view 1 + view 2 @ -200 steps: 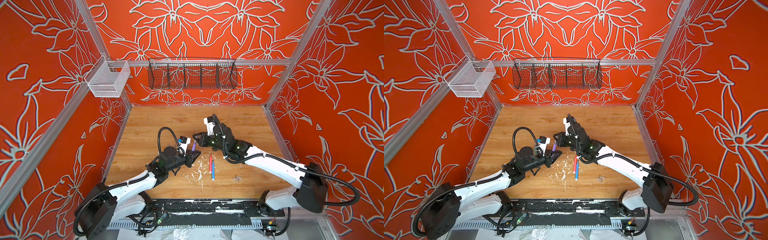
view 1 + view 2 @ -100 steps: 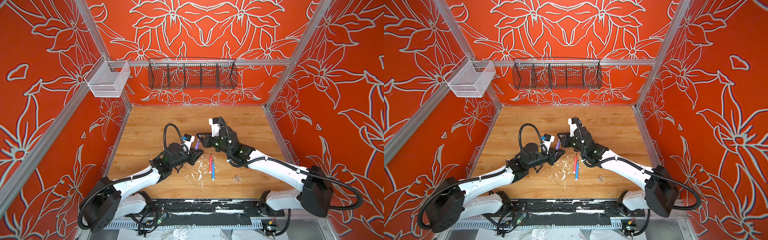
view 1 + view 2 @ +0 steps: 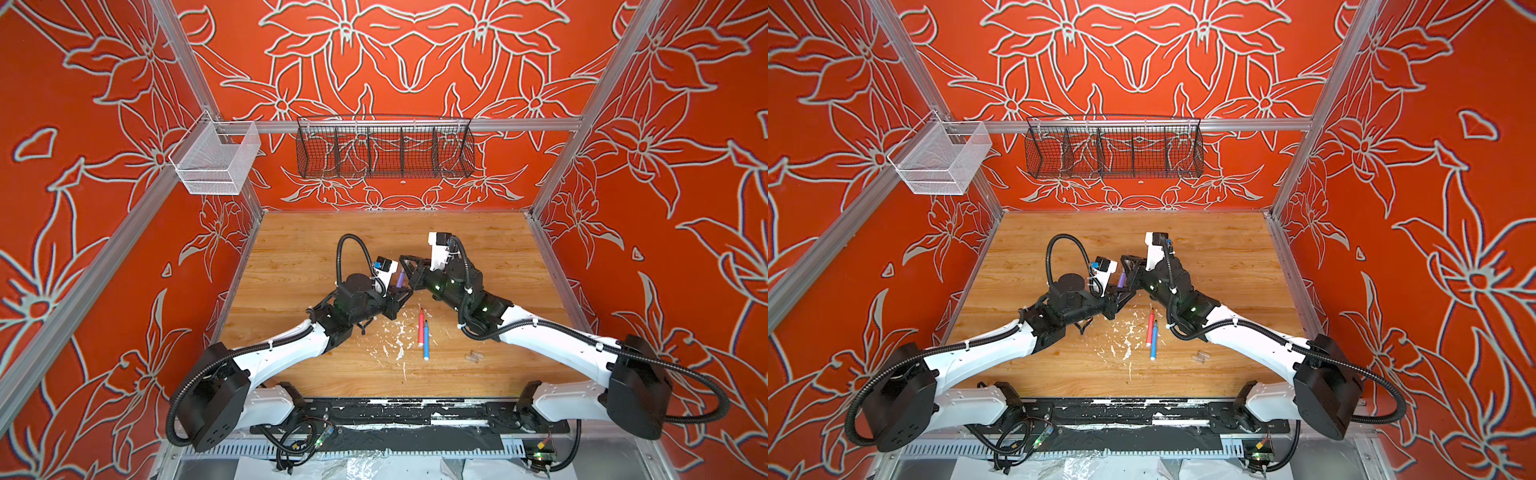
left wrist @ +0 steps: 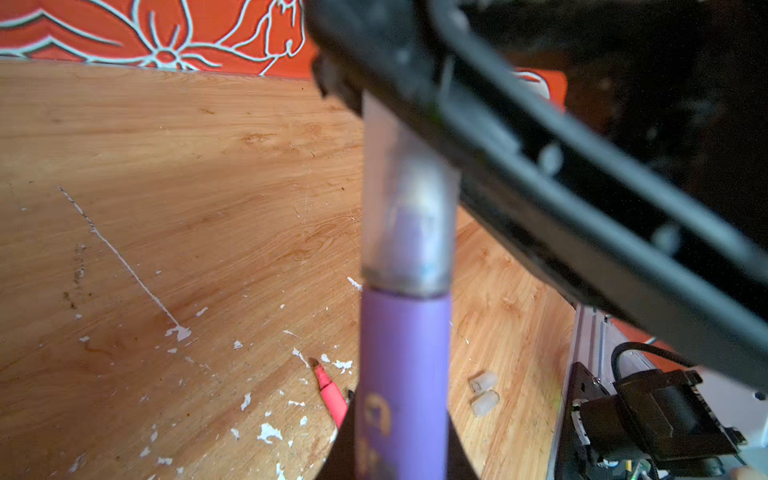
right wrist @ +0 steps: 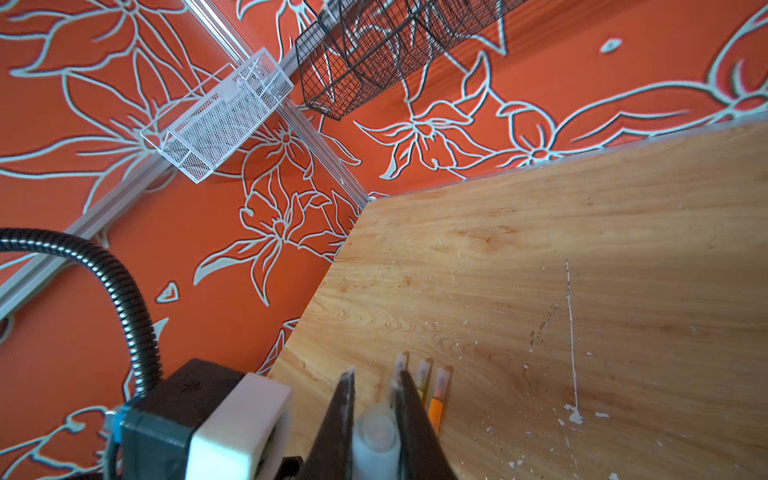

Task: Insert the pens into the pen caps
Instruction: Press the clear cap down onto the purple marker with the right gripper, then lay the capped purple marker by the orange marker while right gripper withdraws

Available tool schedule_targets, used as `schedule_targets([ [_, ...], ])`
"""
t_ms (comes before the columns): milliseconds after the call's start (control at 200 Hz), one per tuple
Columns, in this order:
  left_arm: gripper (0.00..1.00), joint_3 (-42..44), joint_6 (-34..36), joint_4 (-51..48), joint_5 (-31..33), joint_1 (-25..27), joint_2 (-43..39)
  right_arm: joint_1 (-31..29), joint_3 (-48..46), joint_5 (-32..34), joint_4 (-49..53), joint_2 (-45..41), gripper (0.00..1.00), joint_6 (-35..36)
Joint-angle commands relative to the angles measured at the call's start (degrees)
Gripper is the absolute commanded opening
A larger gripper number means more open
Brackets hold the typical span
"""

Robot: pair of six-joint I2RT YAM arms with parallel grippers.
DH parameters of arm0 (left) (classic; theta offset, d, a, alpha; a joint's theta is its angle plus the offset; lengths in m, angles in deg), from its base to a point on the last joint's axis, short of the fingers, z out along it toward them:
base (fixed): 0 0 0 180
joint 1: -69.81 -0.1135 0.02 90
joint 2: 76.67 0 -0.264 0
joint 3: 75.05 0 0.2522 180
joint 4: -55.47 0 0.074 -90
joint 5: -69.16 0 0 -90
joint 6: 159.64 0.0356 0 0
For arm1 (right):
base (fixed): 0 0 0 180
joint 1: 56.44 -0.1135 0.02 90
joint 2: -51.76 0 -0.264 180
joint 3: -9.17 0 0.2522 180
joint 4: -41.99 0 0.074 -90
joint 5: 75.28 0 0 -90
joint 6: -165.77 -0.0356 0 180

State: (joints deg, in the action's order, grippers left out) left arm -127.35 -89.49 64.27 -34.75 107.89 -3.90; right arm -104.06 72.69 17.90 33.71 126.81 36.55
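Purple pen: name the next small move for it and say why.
Probably open the right end effector and let go. The clear cap it pinches looks fully on the purple pen: it covers the tip and its rim sits against the barrel's shoulder, while the left end effector grips the pen.

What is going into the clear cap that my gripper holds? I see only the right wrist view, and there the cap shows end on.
Observer: The purple pen. In the left wrist view its tip is inside the clear cap.
Operator: What holds that pen?
Observer: The left gripper, shut on its barrel.
Operator: Which pens lie uncapped?
Observer: The pink-red pen and the blue pen, side by side on the table.
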Motion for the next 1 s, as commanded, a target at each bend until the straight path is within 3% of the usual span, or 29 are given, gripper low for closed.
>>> schedule_targets([
  [0,0.00,-6.6,-1.4,10.9,7.8,-3.7,0.5,-5.8,-3.5,-14.3,9.9,1.2,0.00,2.2],
  [465,0.00,-6.7,-2.4,11.8,7.8,-7.9,-1.6,-8.2,-5.6,-15.0,4.6,2.7,0.00,1.4],
  [726,0.00,-6.1,-7.3,12.5,9.7,-11.1,-2.5,-9.2,-12.5,-20.7,-11.7,1.8,0.00,-3.7],
  [991,0.00,-6.6,-4.0,9.6,12.1,-11.2,-3.8,-10.2,-12.3,-18.7,-10.1,0.0,0.00,-1.8],
])
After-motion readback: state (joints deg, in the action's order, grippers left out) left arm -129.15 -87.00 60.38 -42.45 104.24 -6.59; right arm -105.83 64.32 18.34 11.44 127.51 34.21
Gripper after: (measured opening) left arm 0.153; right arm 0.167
